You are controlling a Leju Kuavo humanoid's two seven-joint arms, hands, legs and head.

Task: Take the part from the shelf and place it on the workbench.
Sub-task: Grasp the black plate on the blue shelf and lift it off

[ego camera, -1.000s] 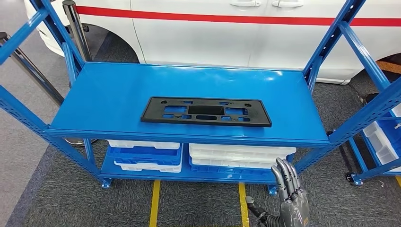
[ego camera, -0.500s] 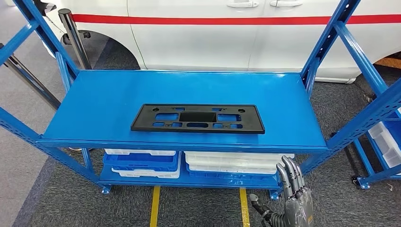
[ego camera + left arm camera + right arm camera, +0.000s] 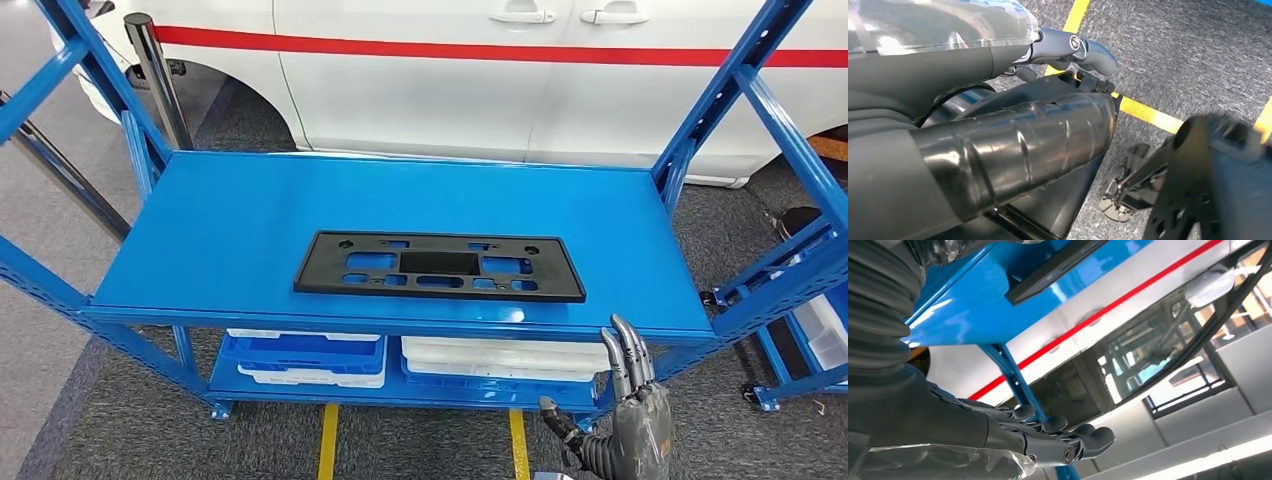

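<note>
One black part (image 3: 439, 267) lies flat on the top board of the blue shelf (image 3: 230, 220), near the front edge and a little right of the middle. Compared with half a second ago, the whole head view has shifted, so the camera moved; the part keeps its place on the shelf. Under the top board, to the left, blue and white trays (image 3: 305, 352) stand on the lower board, and white trays (image 3: 500, 355) stand beside them to the right. Behind the shelf stands a white car (image 3: 450, 70) with a red stripe; no writing can be read on it. Right of the part and below the front edge of the shelf, the right hand (image 3: 625, 410) is now at about the same height as before, fingers straight and apart, holding nothing, well apart from the part. The left hand (image 3: 1068, 47) hangs over grey floor with yellow lines (image 3: 1148, 114); it is open.
</note>
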